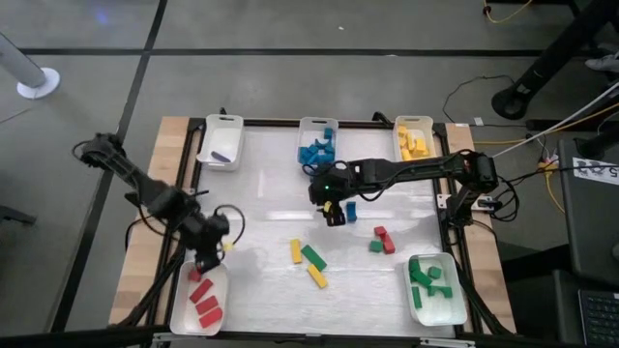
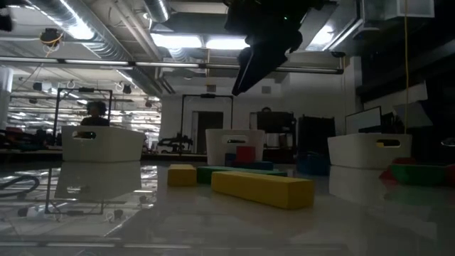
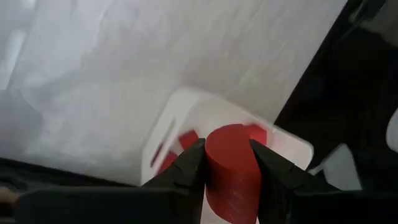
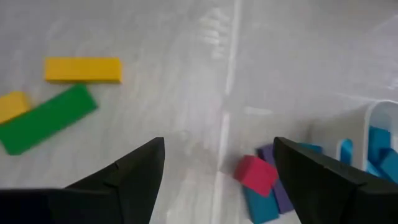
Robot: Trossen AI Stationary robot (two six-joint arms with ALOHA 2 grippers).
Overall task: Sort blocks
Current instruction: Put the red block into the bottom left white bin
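No brand name, label or writing can be read on the trays, the blocks or the arms.

At the lower left of the overhead picture, the left gripper [image 1: 207, 259] hangs over the upper edge of the tray of red blocks [image 1: 182, 307]. Its own camera shows both fingers [image 3: 188, 169] pressed against the sides of a round-topped red block [image 3: 231, 167], with the tray's other red pieces directly beneath it. The left arm [image 1: 145, 188] runs in diagonally from the table's upper left side.

Across the lower middle of the table lie a small yellow block [image 1: 296, 251], a green bar [image 1: 312, 257] and a yellow bar [image 1: 317, 277], close together. To their right sits a cluster of red and green blocks [image 1: 381, 241], and at the lower right corner a tray of green blocks [image 1: 452, 302].

The right gripper [image 1: 334, 213] hovers above the table's centre, its fingers spread wide with nothing between them. A blue block [image 1: 351, 211] lies just to its right. The right arm [image 1: 416, 172] stretches in horizontally from the right edge.

Along the top edge stand three trays: one holding a purple block [image 1: 223, 155], one of blue blocks [image 1: 317, 150] and one of yellow blocks [image 1: 414, 144].
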